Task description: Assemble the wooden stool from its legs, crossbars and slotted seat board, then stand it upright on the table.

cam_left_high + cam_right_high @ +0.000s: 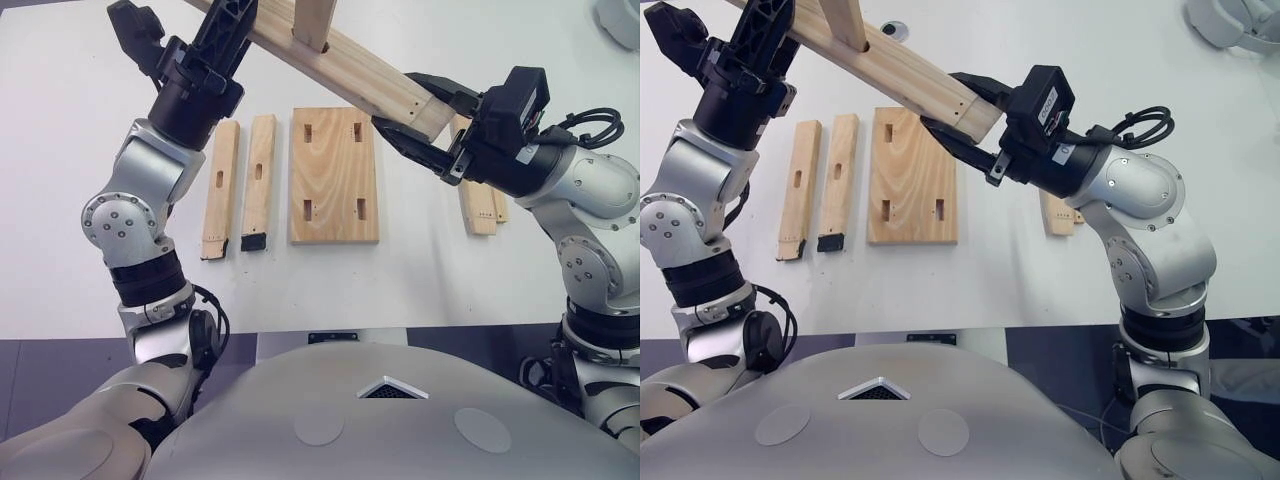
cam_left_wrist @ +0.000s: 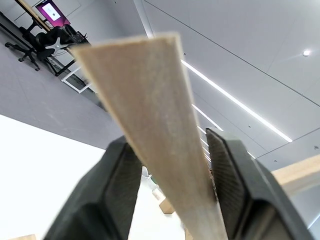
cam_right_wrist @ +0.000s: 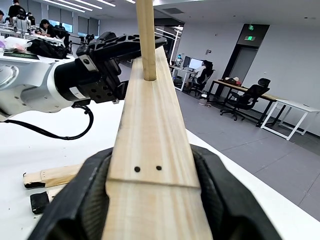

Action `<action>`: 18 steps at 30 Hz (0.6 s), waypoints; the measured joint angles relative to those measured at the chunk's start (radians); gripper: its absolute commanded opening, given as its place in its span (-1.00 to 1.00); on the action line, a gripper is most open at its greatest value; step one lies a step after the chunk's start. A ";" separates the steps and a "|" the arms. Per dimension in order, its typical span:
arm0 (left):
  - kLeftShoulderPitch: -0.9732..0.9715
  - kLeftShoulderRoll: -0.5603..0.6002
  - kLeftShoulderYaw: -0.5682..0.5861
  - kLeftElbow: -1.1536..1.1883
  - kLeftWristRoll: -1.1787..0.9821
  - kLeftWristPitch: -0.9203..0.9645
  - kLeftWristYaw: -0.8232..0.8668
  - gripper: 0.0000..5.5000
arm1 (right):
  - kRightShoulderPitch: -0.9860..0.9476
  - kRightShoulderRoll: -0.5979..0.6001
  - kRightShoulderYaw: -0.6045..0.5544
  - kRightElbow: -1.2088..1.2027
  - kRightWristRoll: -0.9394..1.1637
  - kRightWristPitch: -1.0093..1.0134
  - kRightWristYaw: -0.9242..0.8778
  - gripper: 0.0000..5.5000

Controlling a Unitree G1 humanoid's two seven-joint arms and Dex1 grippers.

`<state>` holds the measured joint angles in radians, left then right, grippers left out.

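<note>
L claw (image 1: 232, 25) and R claw (image 1: 415, 115) are each clamped on opposite ends of one leg (image 1: 340, 65), held tilted in the air above the bench (image 1: 60, 200); a crossbar (image 1: 313, 22) stands in the leg's slot near the L claw. Below, seat board (image 1: 334, 175) lies flat on bench, w/ two spare legs (image 1: 221, 185) side by side to its left and further pieces (image 1: 478, 212) to its right, partly hidden by R arm.

The seat board (image 1: 910, 177) lies flat on the bench (image 1: 1040, 270), two loose legs (image 1: 800, 188) just left of it. Above it, the left pincer (image 1: 765, 32) and right pincer (image 1: 958, 108) clamp a slanted leg (image 1: 900, 70) carrying a crossbar (image 1: 845, 22).
</note>
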<state>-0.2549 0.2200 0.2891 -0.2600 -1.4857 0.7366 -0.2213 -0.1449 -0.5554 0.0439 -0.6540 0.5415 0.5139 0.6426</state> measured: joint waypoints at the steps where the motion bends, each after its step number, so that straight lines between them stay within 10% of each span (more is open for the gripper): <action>1: 0.000 0.000 0.001 0.000 -0.004 0.000 0.006 -0.41 | 0.000 0.000 0.000 0.003 -0.006 -0.001 0.000 -0.25; 12: -0.044 0.022 -0.024 0.022 -0.155 0.043 0.312 -0.57 | 0.035 0.001 0.060 0.060 -0.175 -0.120 0.002 -0.25; 18: -0.069 0.099 0.003 0.034 -0.113 0.030 0.470 -0.63 | 0.094 0.010 0.080 0.131 -0.284 -0.201 -0.022 0.28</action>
<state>-0.3235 0.3193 0.2924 -0.2257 -1.5990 0.7667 0.2488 -0.0511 -0.5458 0.1236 -0.5226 0.2573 0.3132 0.6205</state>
